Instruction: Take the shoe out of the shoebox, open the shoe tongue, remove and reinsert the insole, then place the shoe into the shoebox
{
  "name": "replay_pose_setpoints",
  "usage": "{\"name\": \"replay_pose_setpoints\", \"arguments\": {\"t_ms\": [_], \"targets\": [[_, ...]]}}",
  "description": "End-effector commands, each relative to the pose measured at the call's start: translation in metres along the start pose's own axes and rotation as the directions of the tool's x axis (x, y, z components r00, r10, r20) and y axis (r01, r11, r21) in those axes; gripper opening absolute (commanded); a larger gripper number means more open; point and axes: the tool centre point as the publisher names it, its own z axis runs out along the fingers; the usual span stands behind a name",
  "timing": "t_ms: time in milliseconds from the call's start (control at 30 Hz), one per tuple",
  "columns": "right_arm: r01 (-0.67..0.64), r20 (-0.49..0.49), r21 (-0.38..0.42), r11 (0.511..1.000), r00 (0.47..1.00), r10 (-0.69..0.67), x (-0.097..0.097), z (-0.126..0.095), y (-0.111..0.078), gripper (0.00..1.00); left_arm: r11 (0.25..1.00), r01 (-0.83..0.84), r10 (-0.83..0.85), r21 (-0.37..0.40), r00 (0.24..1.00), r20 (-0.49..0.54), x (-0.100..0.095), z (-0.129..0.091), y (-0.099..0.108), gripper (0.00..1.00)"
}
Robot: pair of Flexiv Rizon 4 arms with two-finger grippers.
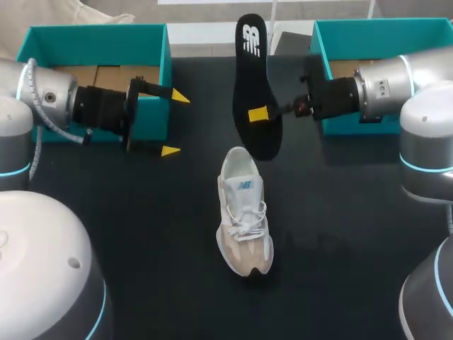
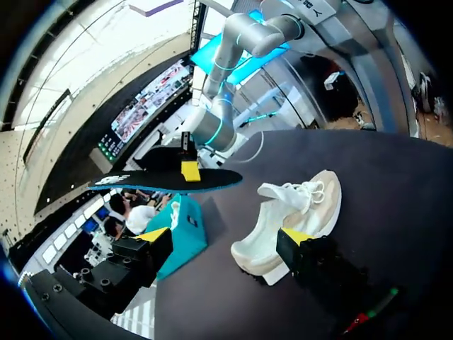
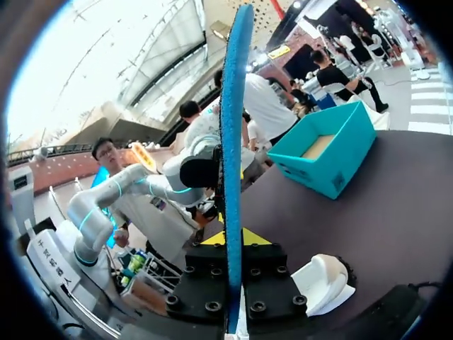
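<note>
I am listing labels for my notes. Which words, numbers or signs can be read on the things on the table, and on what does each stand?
No text is clear enough to quote.
insole: a white logo mark near one end, no readable word.
shoe: a small blue mark on the tongue, too small to read.
teal box: a dark square label on its side, too small to read.

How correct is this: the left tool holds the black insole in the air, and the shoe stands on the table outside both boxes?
Wrong in one point: the right tool holds the black insole in the air, as the head view shows; the left tool is open and empty. The shoe stands on the table outside the left box and the right box.
</note>
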Motion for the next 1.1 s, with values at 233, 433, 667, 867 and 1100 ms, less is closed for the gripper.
{"name": "replay_pose_setpoints", "arguments": {"t_ms": [233, 433, 667, 867, 1100], "targets": [[0.228, -0.019, 0.082, 0.970, 0.974, -0.228, -0.031, 0.025, -0.002, 0.00, 0.990, 0.123, -0.128, -0.067, 0.990, -0.061, 0.041, 0.024, 0.034, 1.00], [0.228, -0.019, 0.082, 0.970, 0.974, -0.228, -0.031, 0.025, -0.002, 0.00, 0.980, 0.160, -0.168, -0.115, 0.984, -0.059, 0.066, 0.033, 0.055, 1.00], [0.228, -0.019, 0.082, 0.970, 0.974, -0.228, -0.031, 0.025, -0.002, 0.00, 0.960, 0.224, -0.240, -0.171, 0.967, -0.081, 0.083, 0.045, 0.063, 1.00], [0.306, -0.027, 0.096, 0.947, 0.952, -0.305, -0.049, 0.031, -0.016, 0.00, 0.941, 0.271, -0.284, -0.204, 0.958, -0.040, 0.083, 0.047, 0.062, 1.00], [0.313, -0.057, 0.069, 0.947, 0.949, -0.310, -0.057, 0.036, -0.031, 0.00, 0.928, 0.306, -0.320, -0.213, 0.947, -0.032, 0.077, 0.051, 0.063, 1.00]]}}
